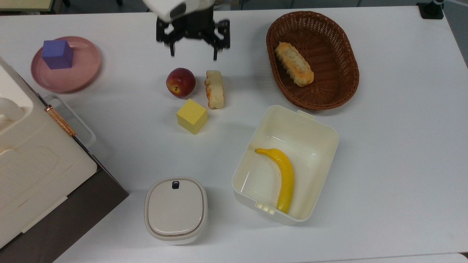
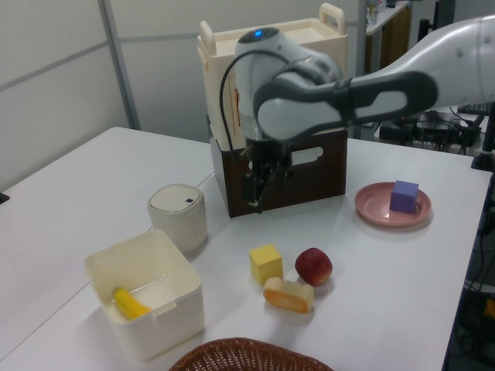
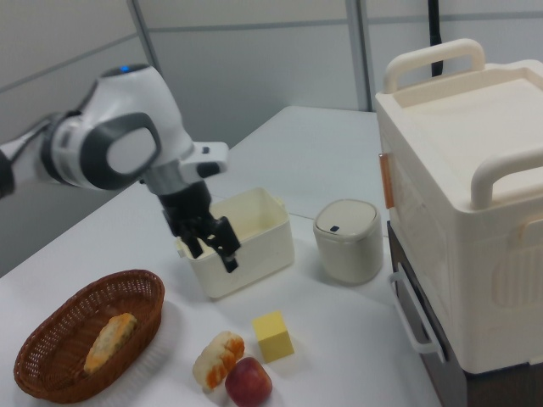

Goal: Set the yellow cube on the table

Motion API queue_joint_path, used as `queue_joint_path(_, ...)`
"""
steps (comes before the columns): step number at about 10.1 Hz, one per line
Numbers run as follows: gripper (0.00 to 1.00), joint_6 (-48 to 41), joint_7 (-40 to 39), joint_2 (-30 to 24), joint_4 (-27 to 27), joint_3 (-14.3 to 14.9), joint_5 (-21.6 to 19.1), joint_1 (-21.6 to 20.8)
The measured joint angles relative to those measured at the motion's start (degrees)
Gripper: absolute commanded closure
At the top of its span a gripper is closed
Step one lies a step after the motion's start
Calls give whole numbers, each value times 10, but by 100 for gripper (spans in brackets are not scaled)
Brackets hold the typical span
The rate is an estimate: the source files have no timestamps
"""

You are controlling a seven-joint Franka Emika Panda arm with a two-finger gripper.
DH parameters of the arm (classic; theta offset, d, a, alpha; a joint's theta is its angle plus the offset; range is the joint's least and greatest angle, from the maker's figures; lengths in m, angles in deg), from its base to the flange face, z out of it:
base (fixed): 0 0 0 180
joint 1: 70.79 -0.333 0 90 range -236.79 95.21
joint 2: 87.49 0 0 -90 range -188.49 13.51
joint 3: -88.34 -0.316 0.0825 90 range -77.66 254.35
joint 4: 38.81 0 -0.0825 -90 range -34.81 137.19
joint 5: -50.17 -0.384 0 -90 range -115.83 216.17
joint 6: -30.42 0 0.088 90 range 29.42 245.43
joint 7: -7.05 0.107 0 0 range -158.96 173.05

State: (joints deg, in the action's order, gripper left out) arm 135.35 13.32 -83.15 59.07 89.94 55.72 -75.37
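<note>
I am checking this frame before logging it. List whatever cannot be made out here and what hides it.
- Robot arm above the end effector: cut off by the top edge of the top view.
- Wicker basket: its near part is cut off by the bottom edge of the left view.
- Banana: partly hidden by the open box's wall in the left view.
- Cabinet: cut off by the top view's left edge.

Matt yellow cube (image 1: 191, 116) on a smooth white table (image 1: 384, 146); woven wicker basket (image 1: 329, 91); glossy cream plastic box (image 1: 314, 128); glossy pink plate (image 1: 86, 69).
</note>
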Motion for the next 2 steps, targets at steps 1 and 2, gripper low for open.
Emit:
queue_joint_path(1,0,-41,0,-25,0,1,0,-2)
queue_joint_path(2,0,-67,0,-42,0,2,0,-3)
